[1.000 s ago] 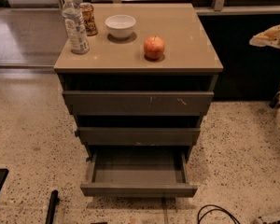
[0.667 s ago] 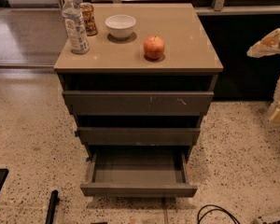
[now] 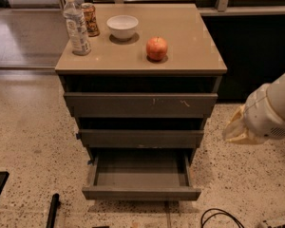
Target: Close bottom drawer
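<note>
The bottom drawer (image 3: 141, 193) is a shallow grey-brown drawer with a plain flat front. It is pulled out towards me and its inside (image 3: 140, 167) is empty. A white arm segment with a tan cover (image 3: 263, 115) reaches in from the right edge, level with the middle drawer and clear of the cabinet. The gripper itself is in view; its fingers show.
The top front (image 3: 140, 104) with white scratches and the middle front (image 3: 141, 137) sit slightly out. On the cabinet top stand a water bottle (image 3: 77, 25), a can (image 3: 90, 19), a white bowl (image 3: 122, 26) and an apple (image 3: 156, 48). A black rod (image 3: 52, 210) and a cable (image 3: 218, 217) lie on the floor.
The arm has moved down and to the left from the upper right edge, further into view. The drawers have not moved.
</note>
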Controlling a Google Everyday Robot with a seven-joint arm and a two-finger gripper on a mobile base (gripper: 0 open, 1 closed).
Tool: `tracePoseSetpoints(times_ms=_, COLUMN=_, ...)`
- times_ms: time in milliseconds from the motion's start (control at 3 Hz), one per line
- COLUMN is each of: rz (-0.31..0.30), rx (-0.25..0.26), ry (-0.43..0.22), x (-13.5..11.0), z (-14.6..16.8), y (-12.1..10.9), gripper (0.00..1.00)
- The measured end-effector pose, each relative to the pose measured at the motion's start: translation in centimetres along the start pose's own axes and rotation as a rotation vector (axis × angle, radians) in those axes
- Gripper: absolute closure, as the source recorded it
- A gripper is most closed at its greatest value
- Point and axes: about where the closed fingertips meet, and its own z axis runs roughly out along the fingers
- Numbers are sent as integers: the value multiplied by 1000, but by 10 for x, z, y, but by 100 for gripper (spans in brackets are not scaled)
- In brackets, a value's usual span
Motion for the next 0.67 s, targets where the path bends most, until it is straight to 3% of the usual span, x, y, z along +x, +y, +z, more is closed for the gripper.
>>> tracePoseSetpoints(times_ms=333, rz=61, rx=-84, ry=-40, x=19, z=103, y=25, gripper=100)
tracePoseSetpoints(times_ms=667, rz=55, rx=-76, ry=-38, x=17, z=97, y=23, gripper=100)
